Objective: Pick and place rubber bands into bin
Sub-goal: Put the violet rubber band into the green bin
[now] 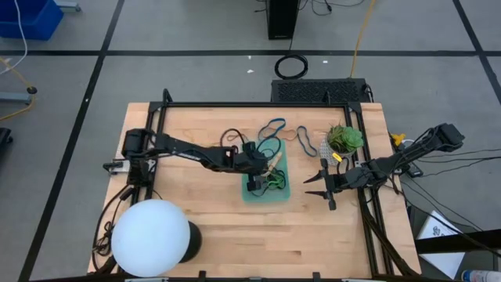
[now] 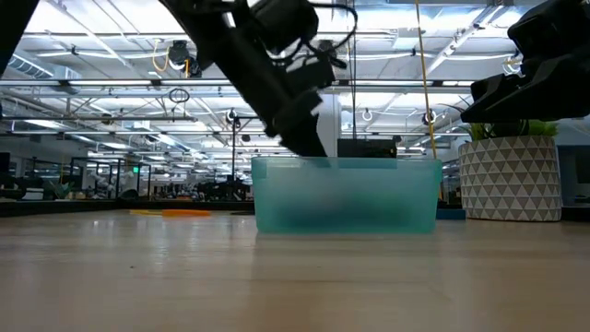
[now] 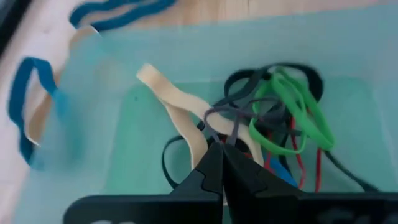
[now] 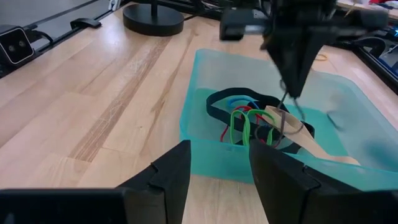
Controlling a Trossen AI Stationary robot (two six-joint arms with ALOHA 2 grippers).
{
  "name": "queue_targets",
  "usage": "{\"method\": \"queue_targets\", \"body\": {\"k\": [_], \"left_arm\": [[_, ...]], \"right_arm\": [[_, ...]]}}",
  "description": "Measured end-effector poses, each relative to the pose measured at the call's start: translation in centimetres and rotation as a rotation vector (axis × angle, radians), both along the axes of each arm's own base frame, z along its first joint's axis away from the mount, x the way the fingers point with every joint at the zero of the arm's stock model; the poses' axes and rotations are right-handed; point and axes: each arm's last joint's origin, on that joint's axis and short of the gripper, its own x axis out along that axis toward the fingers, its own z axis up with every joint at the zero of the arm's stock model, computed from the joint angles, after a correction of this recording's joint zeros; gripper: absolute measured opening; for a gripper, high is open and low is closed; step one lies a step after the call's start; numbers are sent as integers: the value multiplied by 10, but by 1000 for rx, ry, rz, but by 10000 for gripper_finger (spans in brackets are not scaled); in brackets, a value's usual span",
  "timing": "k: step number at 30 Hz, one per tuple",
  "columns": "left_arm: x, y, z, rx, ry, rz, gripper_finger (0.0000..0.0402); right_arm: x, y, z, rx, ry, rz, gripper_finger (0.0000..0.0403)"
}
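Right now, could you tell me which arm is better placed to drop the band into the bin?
Left: its gripper hangs over the bin, shut on a grey band. The right gripper waits open beside it.

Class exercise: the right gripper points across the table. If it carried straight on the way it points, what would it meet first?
Most likely the near wall of the bin: the right gripper, jaws open, aims at it over bare table. Its height is unclear; it might instead clear the rim and reach the rubber bands.

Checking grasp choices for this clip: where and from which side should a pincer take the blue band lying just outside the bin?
Grip the blue rubber band across one strand of its loop, coming straight down from above. It lies flat on the table beyond the bin, so only a top-down pinch gets fingers either side of a strand. The left pincer is nearest, over the bin.
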Motion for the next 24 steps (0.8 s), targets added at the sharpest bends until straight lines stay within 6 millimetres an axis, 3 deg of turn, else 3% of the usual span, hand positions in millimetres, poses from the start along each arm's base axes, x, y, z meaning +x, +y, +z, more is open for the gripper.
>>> {"method": "queue_targets", "body": {"k": [7, 24], "left_arm": [[4, 0, -16, 0, 25, 0, 17], [7, 0, -13, 22, -15, -18, 21]], "right_arm": [[0, 0, 0, 0, 0, 0, 157], [0, 0, -1, -6, 7, 1, 157]]}}
